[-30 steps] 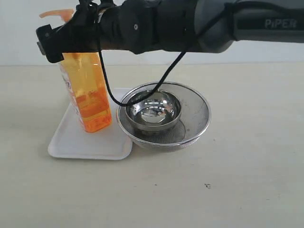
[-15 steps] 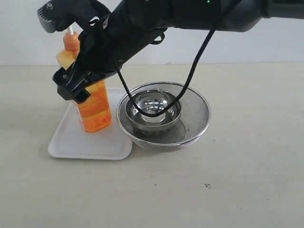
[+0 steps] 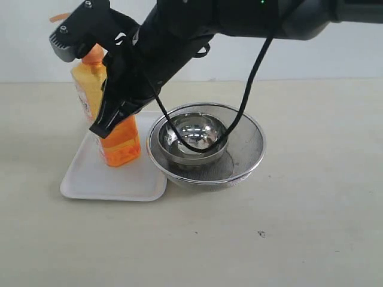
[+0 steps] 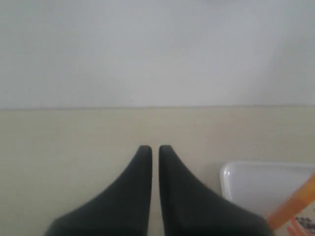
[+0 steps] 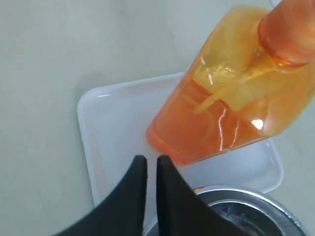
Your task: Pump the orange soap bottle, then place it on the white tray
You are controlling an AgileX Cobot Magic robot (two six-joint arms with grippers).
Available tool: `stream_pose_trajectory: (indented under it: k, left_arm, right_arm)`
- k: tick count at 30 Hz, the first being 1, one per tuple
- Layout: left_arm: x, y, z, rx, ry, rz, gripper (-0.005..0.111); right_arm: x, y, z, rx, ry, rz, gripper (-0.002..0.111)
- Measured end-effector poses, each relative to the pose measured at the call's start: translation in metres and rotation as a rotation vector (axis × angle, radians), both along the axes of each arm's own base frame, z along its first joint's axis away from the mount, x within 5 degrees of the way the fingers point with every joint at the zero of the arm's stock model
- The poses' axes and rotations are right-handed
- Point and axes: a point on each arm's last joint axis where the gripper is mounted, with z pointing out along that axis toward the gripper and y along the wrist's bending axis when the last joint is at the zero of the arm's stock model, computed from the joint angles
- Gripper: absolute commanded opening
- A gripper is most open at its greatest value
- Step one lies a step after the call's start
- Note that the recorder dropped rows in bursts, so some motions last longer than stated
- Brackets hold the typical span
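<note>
Bottle stands, seemingly free, on white tray.

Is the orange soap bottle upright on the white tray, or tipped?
Upright: the translucent orange plastic soap bottle stands on its base in the flat white rectangular tray.

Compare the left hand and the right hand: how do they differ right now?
The right hand hangs over the white tray, close beside the orange soap bottle; the left hand sits over the table, off the tray's corner. The right hand points steeply down, the left hand nearly level. Both are shut and hold nothing; the bottle stands on the tray, gripped by neither.
</note>
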Motion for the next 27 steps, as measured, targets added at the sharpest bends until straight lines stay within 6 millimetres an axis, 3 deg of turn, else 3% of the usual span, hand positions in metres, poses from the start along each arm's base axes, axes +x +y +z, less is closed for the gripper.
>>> stream_pose_trajectory:
  k: [5,10,13,18,23,27]
  left_arm:
    - [0.012,-0.003,-0.029,-0.014,0.127,-0.065,0.005]
    - [0.020,-0.016,-0.051,-0.040,0.196,-0.245,0.005]
    - [0.020,-0.027,-0.060,-0.058,0.175,-0.383,0.005]
    - [0.013,-0.031,-0.075,-0.041,0.103,-0.453,0.005]
    - [0.005,-0.029,-0.098,-0.076,0.016,-0.564,0.005]
    - [0.007,-0.025,-0.114,-0.154,0.001,-0.618,0.005]
  right_arm:
    - [0.006,-0.004,0.000,-0.063,-0.099,0.010,0.002]
    - [0.027,-0.012,-0.007,-0.017,-0.097,-0.118,0.000]
    - [0.047,-0.030,-0.014,-0.008,-0.051,-0.224,0.000]
    - [0.073,-0.063,-0.018,0.027,0.030,-0.347,0.000]
    - [0.085,-0.074,-0.020,0.178,0.084,-0.289,0.000]
    - [0.088,-0.072,-0.038,0.292,0.121,-0.168,0.000]
